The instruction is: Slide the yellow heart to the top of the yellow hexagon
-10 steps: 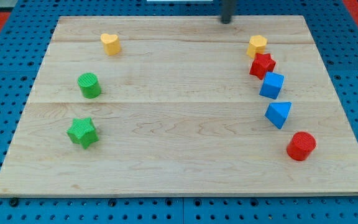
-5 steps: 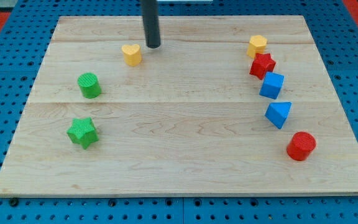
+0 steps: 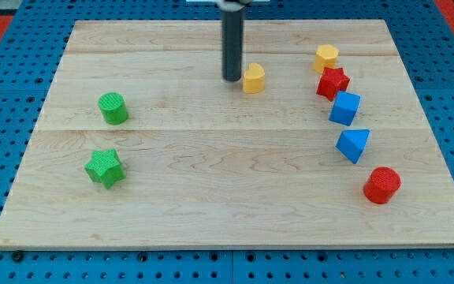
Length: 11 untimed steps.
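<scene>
Nearest the view's bottom, the red cylinder (image 3: pixel 381 185) is sitting at the right and the green star (image 3: pixel 104 168) at the left, both on the wooden board (image 3: pixel 211 189). Going up the right side, the blue triangle (image 3: pixel 354 145) and blue cube (image 3: pixel 344 108) are lying one above the other, close but apart, and the red star (image 3: pixel 332 83) is standing just above the cube. At the left, the green cylinder (image 3: pixel 113 108) is resting above the green star, well apart from the right-hand column. Farther up, my tip (image 3: pixel 232 78) is pressing down on the board just at the left of the yellow heart (image 3: pixel 253 79); whether it is touching the heart is hard to tell. It is a bare rod, gripping nothing. The heart is lying left of the yellow hexagon (image 3: pixel 326 57) and slightly lower, clearly apart from it. The hexagon is sitting farthest up, touching or nearly touching the red star below it.
</scene>
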Available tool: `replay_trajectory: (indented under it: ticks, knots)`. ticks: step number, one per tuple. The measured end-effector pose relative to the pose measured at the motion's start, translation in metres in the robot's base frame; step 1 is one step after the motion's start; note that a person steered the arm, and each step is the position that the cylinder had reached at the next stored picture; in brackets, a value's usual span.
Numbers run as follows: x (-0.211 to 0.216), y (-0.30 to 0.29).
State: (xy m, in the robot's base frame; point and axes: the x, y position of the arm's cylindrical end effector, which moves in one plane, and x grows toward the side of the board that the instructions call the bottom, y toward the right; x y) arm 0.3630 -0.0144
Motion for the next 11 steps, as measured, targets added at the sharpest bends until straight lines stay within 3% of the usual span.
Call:
replay_trajectory:
  ticks: [1, 3, 4, 5, 7, 8, 10, 11]
  knots:
    - [0.025, 0.027]
    - [-0.055, 0.05]
    - [-0.057, 0.042]
    - [-0.084, 0.071]
    - [-0.097, 0.019]
    - [-0.115, 0.039]
    - [-0.105, 0.106]
    - [-0.103, 0.085]
